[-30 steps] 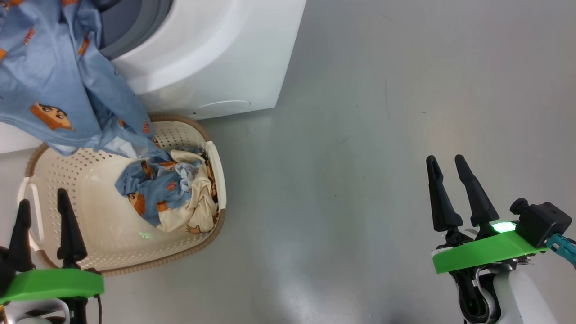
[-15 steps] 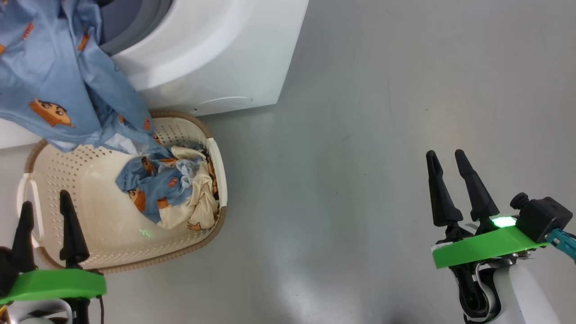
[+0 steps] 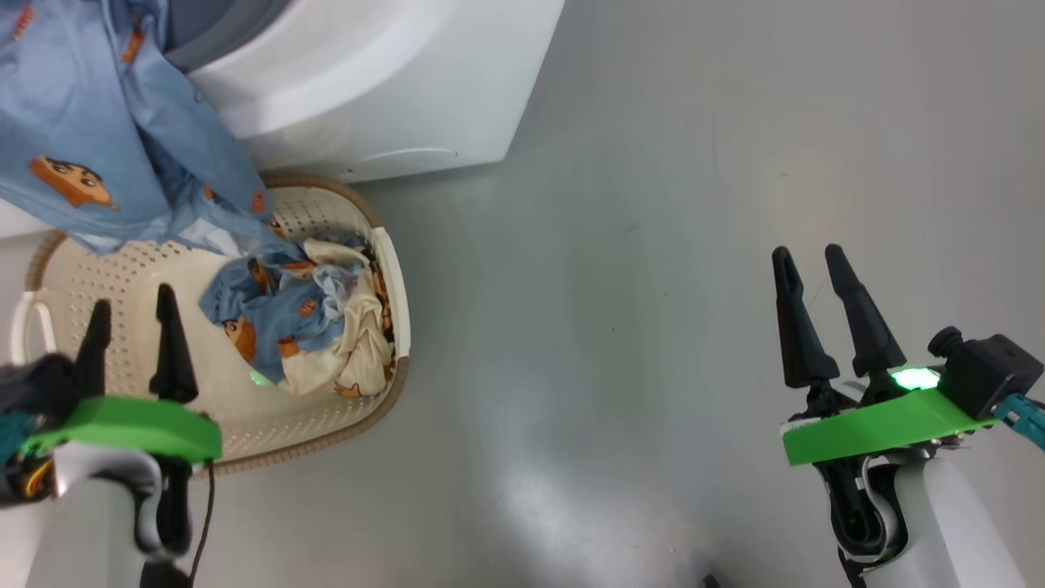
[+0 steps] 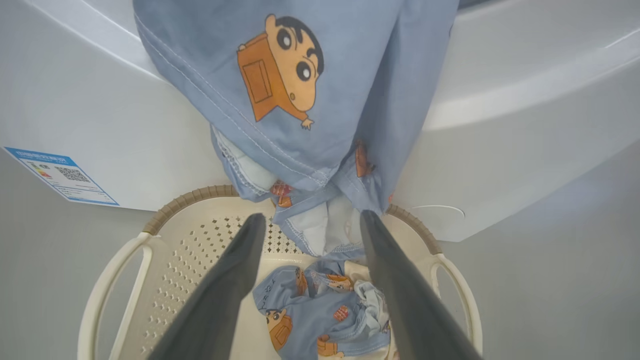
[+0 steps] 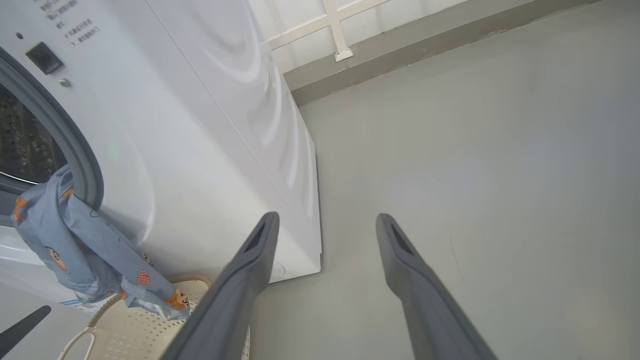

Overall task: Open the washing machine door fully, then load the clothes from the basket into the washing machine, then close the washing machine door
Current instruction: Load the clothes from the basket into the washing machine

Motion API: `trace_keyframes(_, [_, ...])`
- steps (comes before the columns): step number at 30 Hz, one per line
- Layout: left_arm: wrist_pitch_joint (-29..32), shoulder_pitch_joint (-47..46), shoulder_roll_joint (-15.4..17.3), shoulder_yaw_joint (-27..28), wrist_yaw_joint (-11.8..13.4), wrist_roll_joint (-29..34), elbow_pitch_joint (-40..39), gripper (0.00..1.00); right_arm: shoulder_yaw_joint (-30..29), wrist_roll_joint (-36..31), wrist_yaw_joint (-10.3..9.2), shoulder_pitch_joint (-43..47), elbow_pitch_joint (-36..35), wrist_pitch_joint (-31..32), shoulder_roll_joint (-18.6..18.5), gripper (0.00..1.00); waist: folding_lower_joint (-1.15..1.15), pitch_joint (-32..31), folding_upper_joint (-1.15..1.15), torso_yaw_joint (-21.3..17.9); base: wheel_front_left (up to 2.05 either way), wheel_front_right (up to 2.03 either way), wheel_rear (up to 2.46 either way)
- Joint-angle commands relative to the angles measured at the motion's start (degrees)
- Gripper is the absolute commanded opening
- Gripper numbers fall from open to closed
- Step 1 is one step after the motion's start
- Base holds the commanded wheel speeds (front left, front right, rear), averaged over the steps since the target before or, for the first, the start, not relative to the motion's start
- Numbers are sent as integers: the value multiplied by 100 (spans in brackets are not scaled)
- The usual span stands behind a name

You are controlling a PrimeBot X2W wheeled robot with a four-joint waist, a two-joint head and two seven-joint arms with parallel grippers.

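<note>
Grey floor [image 3: 653, 245], washing machine [image 3: 384, 73] cropped up top
clothes [image 3: 90, 139] hide part of the basket [image 3: 397, 286] rim; left gripper [image 3: 134, 298], right gripper [image 3: 807, 251] both splayed, empty

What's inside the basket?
A heap of blue and cream clothes lies at one end of the basket. A blue garment hanging from the washing machine covers part of its rear rim; anything beneath the heap is hidden.

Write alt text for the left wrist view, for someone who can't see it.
A blue garment with orange cartoon patches hangs down the white front of the washing machine, over the cream basket. The open left end effector points at its hem; more clothes lie in the basket.
</note>
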Motion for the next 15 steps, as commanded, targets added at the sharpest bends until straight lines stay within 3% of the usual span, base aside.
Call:
trace_keyframes(1, [-30,-100,194,79,-9,5,32,100,147,11,9,54,-143,-42,9,100,0,60,0,-14,0,0,0])
trace_keyframes(15, [-30,-1592,617,-940,-9,-388,1574,100,267,12,9,-112,-158,-42,92,100,0,410,0,-292,0,0,0])
